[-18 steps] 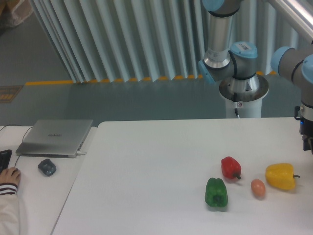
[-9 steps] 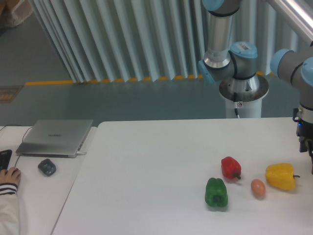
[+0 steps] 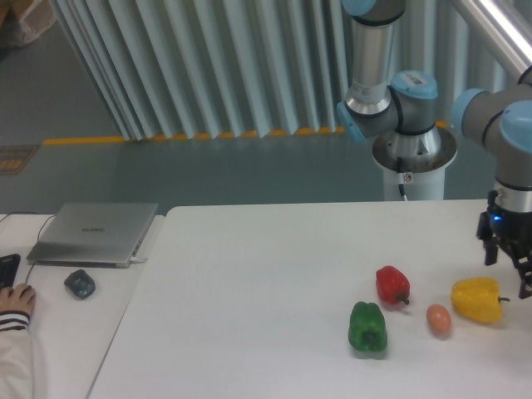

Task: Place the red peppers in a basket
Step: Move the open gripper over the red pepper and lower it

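The red pepper (image 3: 391, 284) lies on the white table (image 3: 266, 274), right of centre, its dark stem pointing right. My gripper (image 3: 507, 268) hangs at the far right, just above and behind the yellow pepper (image 3: 477, 299). Its fingers are spread open with nothing between them. It is well to the right of the red pepper. No basket is in view.
A green pepper (image 3: 367, 326) lies in front of the red one, and a small egg (image 3: 438, 319) sits between the green and yellow peppers. On the left side table are a closed laptop (image 3: 93, 233), a mouse (image 3: 80, 283) and a person's hand (image 3: 17, 299).
My gripper has moved left into the picture and down toward the yellow pepper. The peppers and egg have not moved.
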